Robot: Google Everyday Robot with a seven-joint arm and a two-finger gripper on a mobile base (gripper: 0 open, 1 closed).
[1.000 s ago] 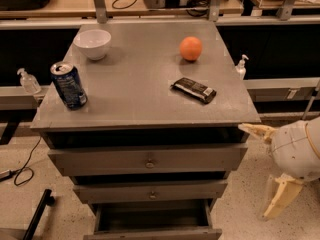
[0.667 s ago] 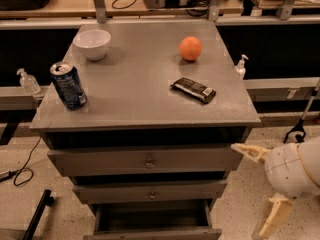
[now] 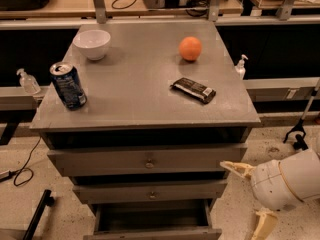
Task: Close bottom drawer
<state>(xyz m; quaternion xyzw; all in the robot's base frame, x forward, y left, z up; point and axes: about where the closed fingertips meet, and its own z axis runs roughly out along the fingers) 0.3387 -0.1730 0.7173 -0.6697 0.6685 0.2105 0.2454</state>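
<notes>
The bottom drawer (image 3: 152, 231) is pulled out at the foot of the grey cabinet, and its dark inside shows from above. Two wider grey drawers sit above it, the top one (image 3: 147, 160) and the middle one (image 3: 150, 191), each with a small round knob. My gripper (image 3: 248, 198) hangs low at the right of the cabinet, level with the middle and bottom drawers. It is open: one cream finger (image 3: 238, 168) points left toward the cabinet's right side and the other (image 3: 263, 224) points down. Nothing is held between them.
On the cabinet top (image 3: 145, 99) stand a white bowl (image 3: 92, 43), a blue can (image 3: 68, 85), an orange (image 3: 190, 48) and a dark snack bar (image 3: 194, 90). Sanitizer bottles (image 3: 27, 81) flank the cabinet. A black stand (image 3: 35, 216) lies on the floor at the left.
My gripper and arm have dropped lower and drifted left along the cabinet's right side. The bottom drawer stays pulled out as before.
</notes>
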